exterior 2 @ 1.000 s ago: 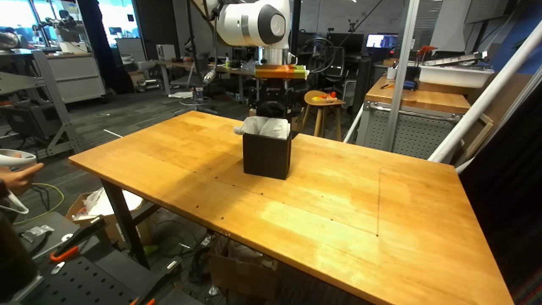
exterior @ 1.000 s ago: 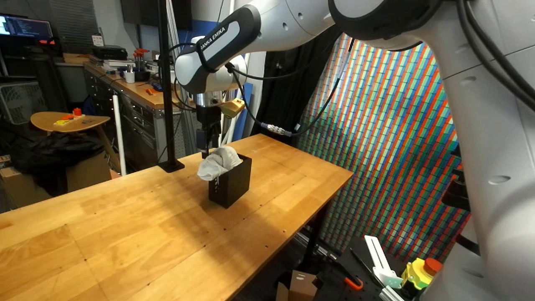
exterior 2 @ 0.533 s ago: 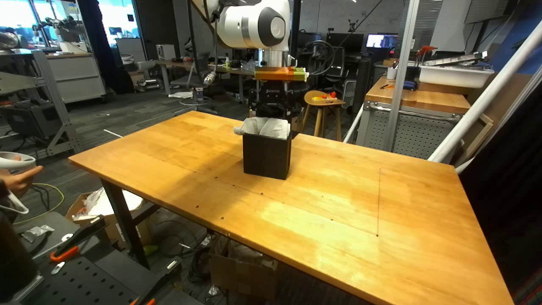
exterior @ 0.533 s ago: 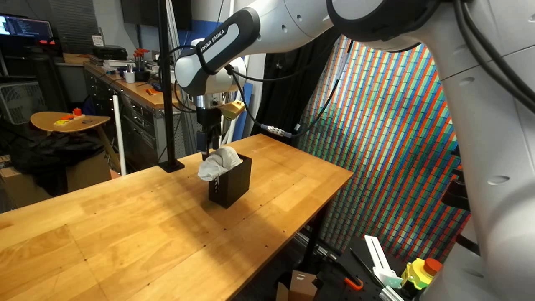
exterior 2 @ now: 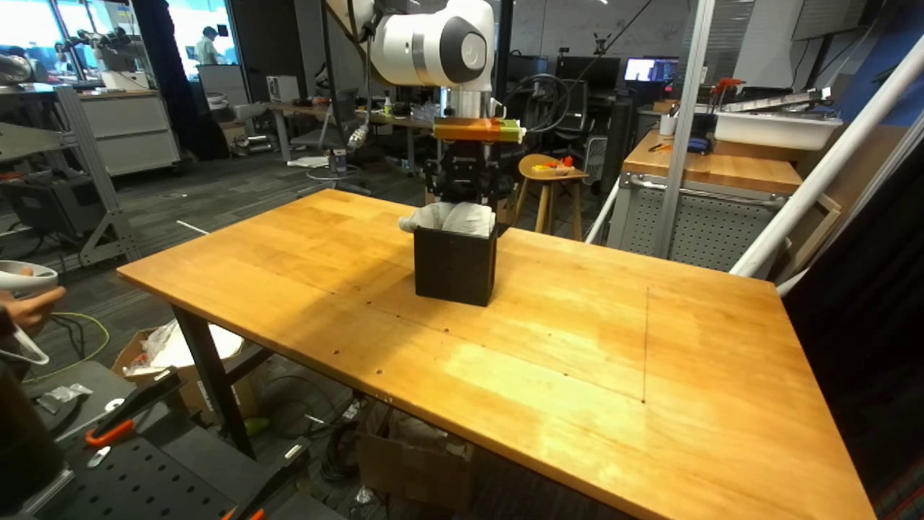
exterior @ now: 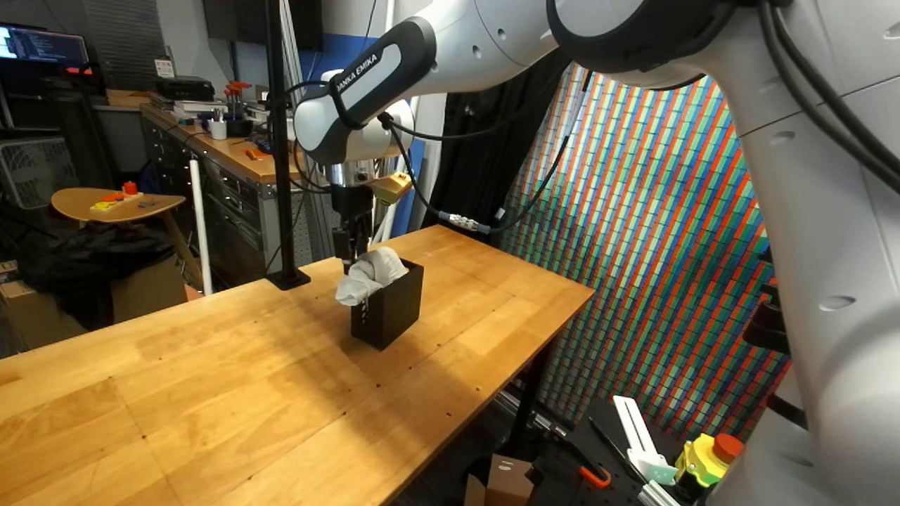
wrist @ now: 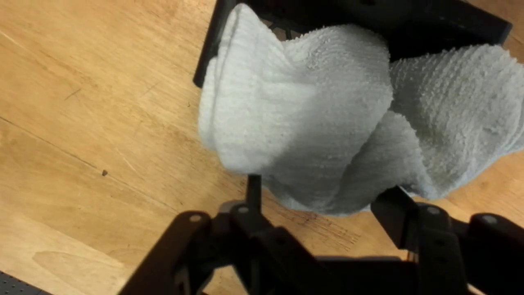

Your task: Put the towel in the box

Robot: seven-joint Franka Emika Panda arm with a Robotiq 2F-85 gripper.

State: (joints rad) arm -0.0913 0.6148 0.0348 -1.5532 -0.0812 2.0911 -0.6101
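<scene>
In an exterior view, a tall multicoloured patterned panel (exterior: 633, 260) rises at three o'clock, a black draped curtain (exterior: 474, 176) at twelve, a tan wooden stool (exterior: 74, 202) at nine.

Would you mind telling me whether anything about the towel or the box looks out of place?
Yes: the white towel is bunched in the mouth of the black box and hangs over its edge rather than lying fully inside. The wrist view also shows a brownish patch on it, possibly a stain.
</scene>
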